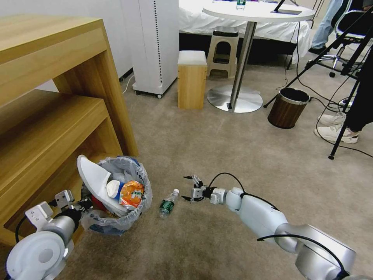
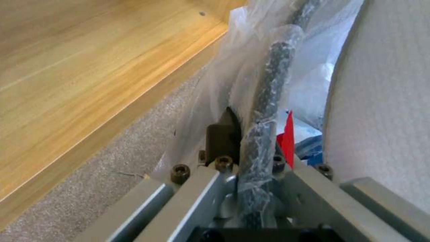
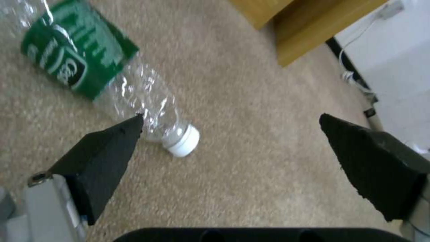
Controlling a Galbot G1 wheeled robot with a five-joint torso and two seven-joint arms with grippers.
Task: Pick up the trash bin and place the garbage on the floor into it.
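The trash bin (image 1: 116, 202), lined with a crinkled translucent bag, hangs tilted beside the wooden shelf. My left gripper (image 1: 83, 204) is shut on its near rim. In the left wrist view the bag-wrapped rim (image 2: 268, 101) runs between the closed fingers (image 2: 222, 136). Inside the bin lie a white slipper (image 1: 93, 177), an orange bag (image 1: 132, 193) and other garbage. A small clear bottle (image 1: 168, 203) with a green label lies on the beige floor (image 1: 217, 155) just right of the bin. My right gripper (image 1: 191, 188) hovers open a little right of the bottle (image 3: 103, 67), its cap (image 3: 181, 143) near one fingertip (image 3: 121, 137).
A wooden shelf unit (image 1: 50, 97) stands close on the left. Farther off are a brown wood-look bin (image 1: 287, 108), a round table's pedestal (image 1: 235, 97), a wooden box stool (image 1: 192, 79), tripod legs (image 1: 342, 128) and a person's shoes at the right. Open carpet lies ahead.
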